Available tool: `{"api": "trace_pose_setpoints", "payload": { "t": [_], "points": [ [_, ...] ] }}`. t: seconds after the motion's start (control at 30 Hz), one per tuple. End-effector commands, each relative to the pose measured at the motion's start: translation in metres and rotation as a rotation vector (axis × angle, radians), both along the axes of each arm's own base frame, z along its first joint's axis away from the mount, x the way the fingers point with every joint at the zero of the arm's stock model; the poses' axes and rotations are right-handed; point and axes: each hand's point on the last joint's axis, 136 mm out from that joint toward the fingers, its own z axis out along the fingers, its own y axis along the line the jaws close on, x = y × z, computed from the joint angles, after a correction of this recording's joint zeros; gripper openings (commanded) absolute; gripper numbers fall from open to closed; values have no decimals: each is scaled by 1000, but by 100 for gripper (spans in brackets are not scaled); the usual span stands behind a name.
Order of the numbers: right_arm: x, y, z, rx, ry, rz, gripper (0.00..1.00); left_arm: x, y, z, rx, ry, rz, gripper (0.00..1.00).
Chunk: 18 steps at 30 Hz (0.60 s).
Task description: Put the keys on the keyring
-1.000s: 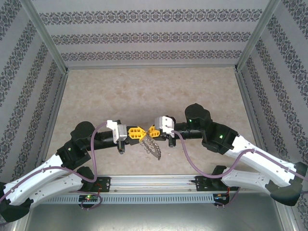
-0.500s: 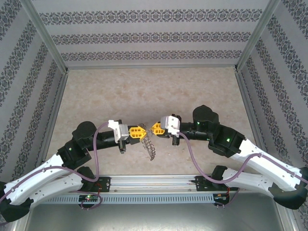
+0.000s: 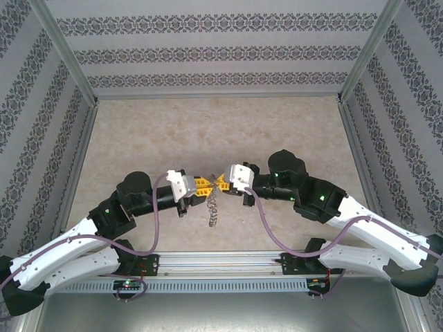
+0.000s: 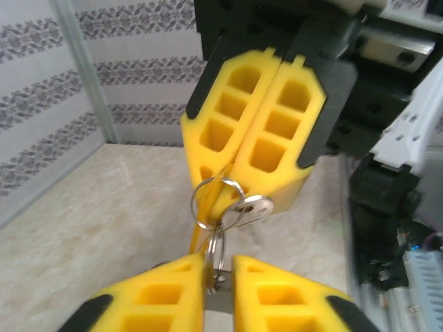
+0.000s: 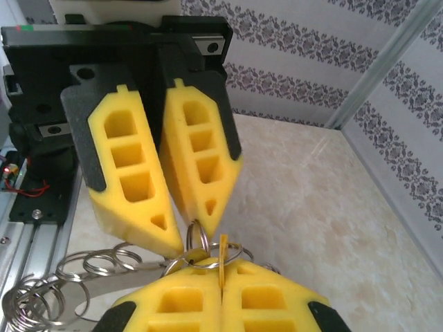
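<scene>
Keyring [image 3: 213, 207]: up at the meeting tips of the left fingers [image 5: 131, 180] and right fingers [image 4: 270, 131], over the bench [image 3: 208, 131]; its grey chain-like length hangs limp below them.
Key [image 5: 223, 257]: thin, yellow-orange, standing on edge among the small silver loops of the keyring.
Left fingers: slightly parted, with a loop standing in the gap at their tips.
Right fingers: clenched on the key, which pokes out from the seam between them.
</scene>
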Motion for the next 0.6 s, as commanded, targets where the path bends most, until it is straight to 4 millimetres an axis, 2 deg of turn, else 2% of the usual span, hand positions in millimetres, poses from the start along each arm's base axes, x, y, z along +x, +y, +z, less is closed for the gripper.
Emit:
{"api": "trace_pose_setpoints", "payload": {
  "t": [0.0,0.13,0.33,0.43,0.57],
  "points": [
    [20,-3,11,-13,-13,-102,0,16,8,3,8,-11,113,35],
    [59,-12,-6,-61,102,-248,0,33,22,-9,-1,10,246,49],
    [121,-19,-26,-69,254,-397,0,45,37,-28,-10,46,360,57],
    [151,-15,-35,-92,288,-443,0,48,40,-38,-10,84,388,76],
    [196,-6,-49,-119,316,-491,0,51,41,-46,-68,161,421,94]
  ]
}}
